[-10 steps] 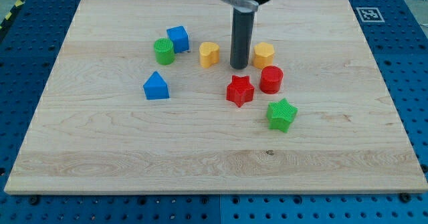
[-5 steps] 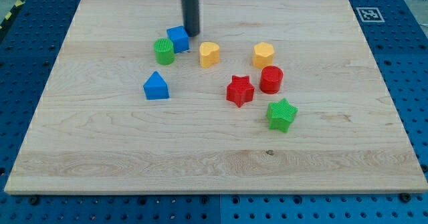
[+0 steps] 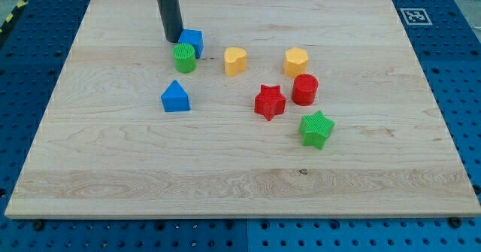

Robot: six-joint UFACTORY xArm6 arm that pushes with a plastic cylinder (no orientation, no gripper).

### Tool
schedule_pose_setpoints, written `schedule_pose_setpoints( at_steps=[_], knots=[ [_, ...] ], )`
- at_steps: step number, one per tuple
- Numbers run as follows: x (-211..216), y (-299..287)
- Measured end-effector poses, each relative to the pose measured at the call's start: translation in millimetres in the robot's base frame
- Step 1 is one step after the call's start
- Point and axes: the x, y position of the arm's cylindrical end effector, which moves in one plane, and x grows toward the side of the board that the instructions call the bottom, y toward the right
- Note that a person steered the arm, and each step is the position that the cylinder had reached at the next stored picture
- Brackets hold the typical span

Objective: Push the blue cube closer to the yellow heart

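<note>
The blue cube point(image 3: 193, 41) sits in the upper left part of the board, touching the green cylinder point(image 3: 183, 58) just below it. The yellow heart point(image 3: 235, 60) lies a short way to the cube's right and slightly lower. My tip point(image 3: 172, 39) is down on the board right at the cube's left side, above the green cylinder. The dark rod rises from there out of the view's top.
A blue house-shaped block point(image 3: 175, 97) lies below the green cylinder. A yellow hexagon point(image 3: 296, 60), red cylinder point(image 3: 305, 89), red star point(image 3: 269, 101) and green star point(image 3: 316, 129) cluster right of centre. The wooden board point(image 3: 240, 184) lies on a blue pegboard.
My tip has moved left across the view, from between the yellow heart and the yellow hexagon, past the cube's top right, to its left side. The cube has shifted slightly left.
</note>
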Motion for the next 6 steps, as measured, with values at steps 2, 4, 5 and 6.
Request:
schedule_pose_setpoints(
  at_steps=[2, 4, 5, 6],
  knots=[
    [0.6, -31.5],
    [8.6, -10.3],
    [13.3, -4.8],
    [16.7, 18.5]
  ],
)
